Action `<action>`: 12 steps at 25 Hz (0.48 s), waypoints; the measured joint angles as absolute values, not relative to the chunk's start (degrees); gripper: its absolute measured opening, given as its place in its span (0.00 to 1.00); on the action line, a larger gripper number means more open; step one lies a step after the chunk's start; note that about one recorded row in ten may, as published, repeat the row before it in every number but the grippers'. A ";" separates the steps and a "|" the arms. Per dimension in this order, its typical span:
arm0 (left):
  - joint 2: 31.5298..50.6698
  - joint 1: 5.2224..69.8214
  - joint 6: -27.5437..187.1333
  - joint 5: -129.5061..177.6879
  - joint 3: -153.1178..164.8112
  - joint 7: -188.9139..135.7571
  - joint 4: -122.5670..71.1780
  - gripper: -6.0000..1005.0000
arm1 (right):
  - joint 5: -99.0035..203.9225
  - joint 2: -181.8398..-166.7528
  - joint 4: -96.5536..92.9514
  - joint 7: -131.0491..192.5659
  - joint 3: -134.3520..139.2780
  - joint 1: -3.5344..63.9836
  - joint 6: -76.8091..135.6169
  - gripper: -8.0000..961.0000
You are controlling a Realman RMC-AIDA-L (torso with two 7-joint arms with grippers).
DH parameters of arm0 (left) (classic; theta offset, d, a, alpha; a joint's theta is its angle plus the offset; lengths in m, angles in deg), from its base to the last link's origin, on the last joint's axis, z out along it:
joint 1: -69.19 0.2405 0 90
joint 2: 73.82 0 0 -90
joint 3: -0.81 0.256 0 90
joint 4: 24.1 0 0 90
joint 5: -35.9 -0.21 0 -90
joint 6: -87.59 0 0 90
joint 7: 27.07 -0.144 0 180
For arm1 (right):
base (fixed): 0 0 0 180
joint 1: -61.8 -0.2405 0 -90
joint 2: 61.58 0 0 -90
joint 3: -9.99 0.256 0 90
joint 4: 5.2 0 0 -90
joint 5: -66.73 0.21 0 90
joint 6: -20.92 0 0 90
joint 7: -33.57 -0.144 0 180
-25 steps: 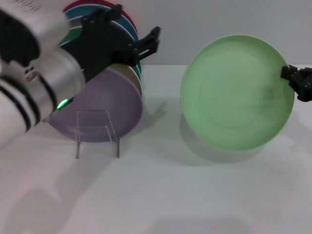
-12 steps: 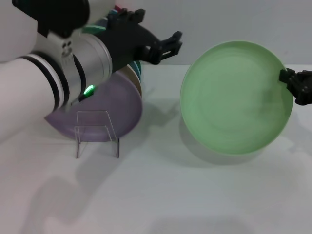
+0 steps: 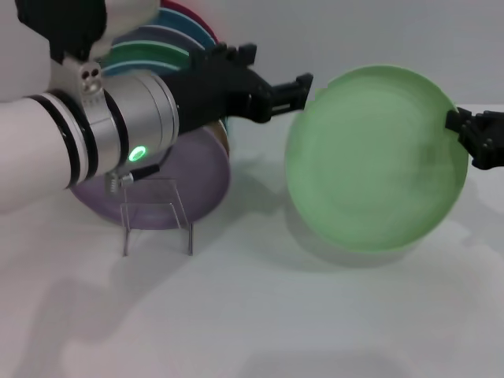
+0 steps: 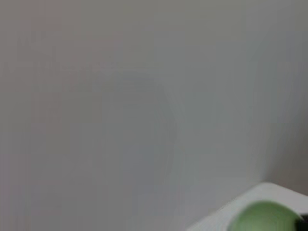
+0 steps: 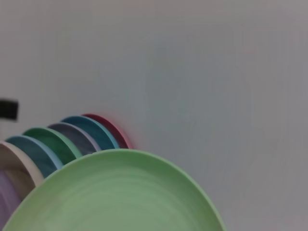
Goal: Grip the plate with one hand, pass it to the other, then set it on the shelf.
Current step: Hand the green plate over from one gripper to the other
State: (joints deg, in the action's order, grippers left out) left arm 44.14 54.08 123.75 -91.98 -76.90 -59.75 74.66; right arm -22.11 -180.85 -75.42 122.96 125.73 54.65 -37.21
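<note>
Mint-green plate (image 3: 375,157) held on edge above the right half of the bench, clamped at its right rim by the right gripper (image 3: 472,138). Left gripper (image 3: 290,93) reaching in from the left edge, fingers parted wide, tips just beside the plate's upper left rim; contact probably not yet made, though hard to judge from the head view. Wire stand (image 3: 155,213) near the front left of the bench, in front of the purple plate (image 3: 185,177) and the leaning stack of coloured plates (image 5: 72,137).

For a clean handover: slide the parted fingers over the rim so one pad lies on each face, close firmly, and only then release the right grip. Keep the plate steady and upright meanwhile. Avoid nudging the rim sideways, likely to twist the plate in its present hold.
</note>
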 joint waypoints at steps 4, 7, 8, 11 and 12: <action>44.17 53.48 124.60 -90.95 -76.91 -60.69 73.10 0.75 | -20.92 -180.85 -75.33 123.96 125.08 54.28 -38.02 0.05; 44.16 53.43 124.95 -90.88 -76.71 -60.80 72.58 0.75 | -20.79 -180.89 -75.32 124.15 124.22 53.88 -38.31 0.06; 44.17 53.38 125.07 -90.85 -76.69 -60.86 72.39 0.75 | -20.78 -180.90 -75.32 124.16 123.98 53.71 -38.34 0.06; 44.24 53.17 125.27 -90.72 -76.60 -61.34 71.62 0.74 | -20.32 -180.94 -75.34 124.17 123.37 53.44 -38.37 0.06; 44.28 53.07 125.32 -90.55 -76.54 -61.50 71.30 0.74 | -19.90 -180.92 -75.35 124.17 123.09 53.43 -38.38 0.06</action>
